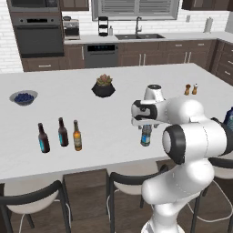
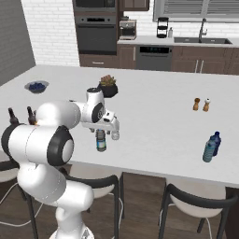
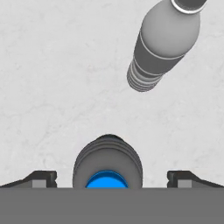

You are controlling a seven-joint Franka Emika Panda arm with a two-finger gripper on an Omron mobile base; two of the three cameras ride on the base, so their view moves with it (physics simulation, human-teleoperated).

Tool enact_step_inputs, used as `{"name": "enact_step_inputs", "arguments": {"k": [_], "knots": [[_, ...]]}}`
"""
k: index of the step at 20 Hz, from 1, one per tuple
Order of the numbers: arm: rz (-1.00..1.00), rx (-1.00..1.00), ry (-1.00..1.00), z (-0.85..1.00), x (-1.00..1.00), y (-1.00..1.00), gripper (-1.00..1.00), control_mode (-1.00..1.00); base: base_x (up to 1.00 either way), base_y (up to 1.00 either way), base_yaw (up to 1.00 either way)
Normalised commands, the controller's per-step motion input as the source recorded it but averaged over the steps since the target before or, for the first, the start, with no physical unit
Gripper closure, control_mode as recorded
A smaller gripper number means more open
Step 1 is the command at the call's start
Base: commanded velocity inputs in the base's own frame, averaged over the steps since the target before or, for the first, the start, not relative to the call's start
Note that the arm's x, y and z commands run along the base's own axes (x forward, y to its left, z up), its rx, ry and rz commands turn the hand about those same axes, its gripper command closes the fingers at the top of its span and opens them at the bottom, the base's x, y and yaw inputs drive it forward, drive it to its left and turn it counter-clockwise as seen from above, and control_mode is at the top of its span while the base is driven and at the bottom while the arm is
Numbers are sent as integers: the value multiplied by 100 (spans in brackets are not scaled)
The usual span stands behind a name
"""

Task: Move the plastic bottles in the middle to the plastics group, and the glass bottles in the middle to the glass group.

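My gripper (image 3: pixel 112 178) is open and hangs straight over the blue-label plastic bottle (image 1: pixel 145 135), whose blue cap (image 3: pixel 107 180) sits between the fingers (image 3: pixel 41 178). The pale greyish plastic bottle (image 3: pixel 164 43) stands just beyond it, also seen beside the hand (image 2: pixel 115 135). At the counter's left, the amber glass bottle (image 1: pixel 77 136) stands right beside the glass group: the two dark bottles with teal labels. The plastics group (image 2: pixel 211 147) stands near the counter's right front edge.
A dark pot with a plant (image 1: pixel 103 85) sits mid-counter, a bowl of blueberries (image 1: pixel 23 97) far left, and salt and pepper shakers (image 1: pixel 190 89) to the right. Stools (image 1: pixel 132 182) line the counter's front edge (image 1: pixel 91 166).
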Motion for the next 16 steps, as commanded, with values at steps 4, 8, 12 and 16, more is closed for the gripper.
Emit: {"name": "enact_step_inputs", "arguments": {"k": [4,8,12,16], "knots": [[0,0,0,0,0,0,100,-100,0,0,0],[0,0,-1,0,-1,0,100,-100,0,0,0],[0,0,-4,0,-9,0,100,-100,0,0,0],[0,0,0,12,-39,-10,100,-100,0,0,0]]}}
